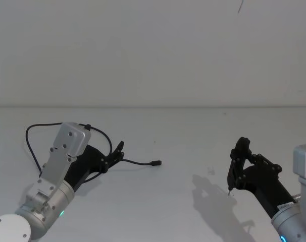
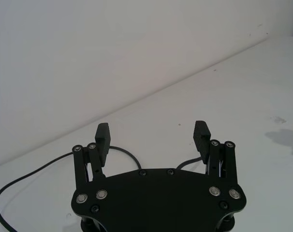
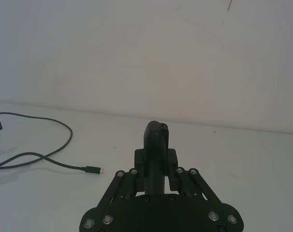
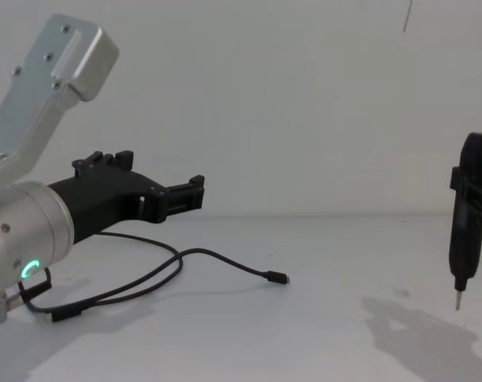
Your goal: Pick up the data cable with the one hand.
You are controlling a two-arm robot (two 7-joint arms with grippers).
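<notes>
The data cable [image 1: 138, 162] lies loosely curved on the white table, one plug [image 1: 156, 163] pointing toward the middle. It also shows as the data cable [image 4: 225, 259] in the chest view and the data cable [image 3: 64, 129] in the right wrist view. My left gripper [image 1: 118, 151], with the green ring, hovers open just above the cable's middle stretch. Its fingers [image 2: 201, 133] stand wide apart, and the cable [image 2: 127, 152] runs beneath them. The left gripper [image 4: 196, 193] holds nothing. My right gripper [image 1: 240, 146] waits at the right, shut on a thick black tool with a thin silver tip pointing down.
The table is white and bare around the cable, with a plain white wall behind. One cable loop [image 1: 29, 133] curls to the far left behind my left arm. A shadow [image 4: 416, 330] lies under the right arm.
</notes>
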